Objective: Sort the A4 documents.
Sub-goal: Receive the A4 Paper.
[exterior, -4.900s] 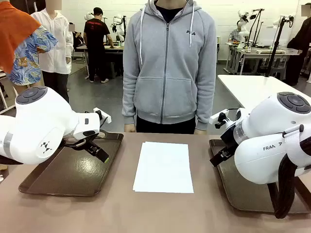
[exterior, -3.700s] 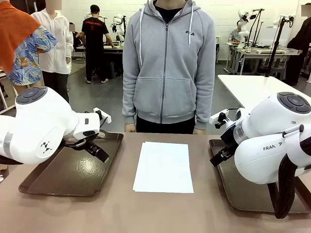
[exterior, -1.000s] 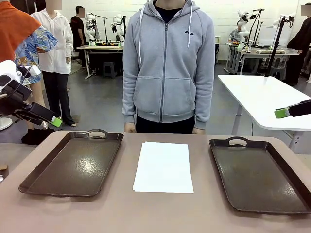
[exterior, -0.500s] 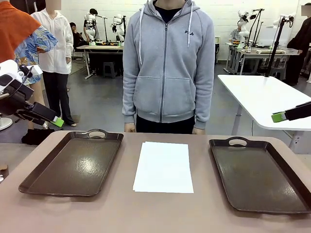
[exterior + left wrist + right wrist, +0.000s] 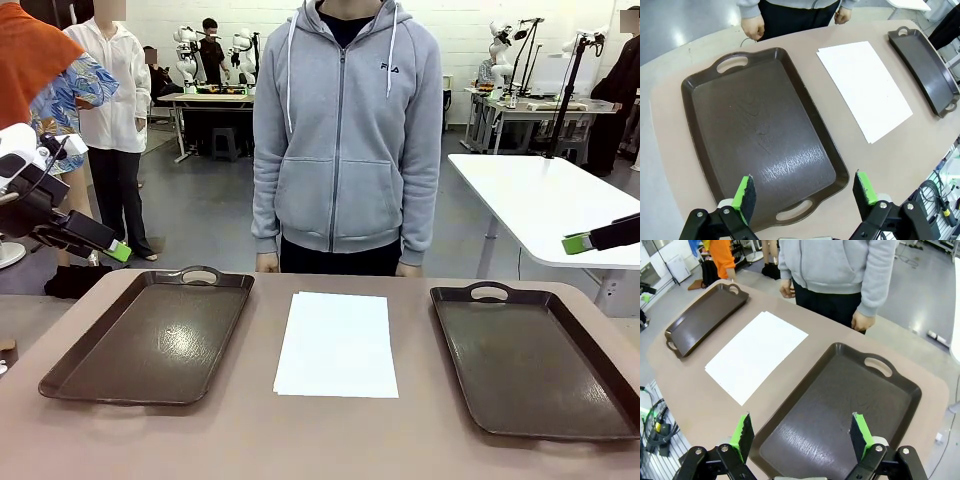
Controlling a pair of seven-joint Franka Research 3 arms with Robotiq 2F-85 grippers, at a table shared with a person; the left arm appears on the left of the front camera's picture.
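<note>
A stack of white A4 documents [image 5: 336,343] lies flat on the table's middle, between two dark brown trays; it also lies in the left wrist view [image 5: 865,86] and the right wrist view [image 5: 756,353]. My left gripper [image 5: 806,191] hangs open high up, off to the left of the left tray [image 5: 760,130], nothing between its green pads. Pulled back from over the right tray [image 5: 840,400], my right gripper [image 5: 801,434] is open and holds nothing. In the front view the left gripper [image 5: 100,245] sits at the far left edge, and one green fingertip [image 5: 577,242] of the right gripper shows at the far right.
A person in a grey hoodie [image 5: 345,130] stands at the far side, both hands [image 5: 860,320] resting at the table edge. The left tray [image 5: 150,335] and right tray [image 5: 530,360] hold nothing. A white table [image 5: 540,200] stands behind on the right.
Both arms have pulled back from over the trays to the picture's edges, high up. Over the last second they barely moved. The paper stack has not moved.
</note>
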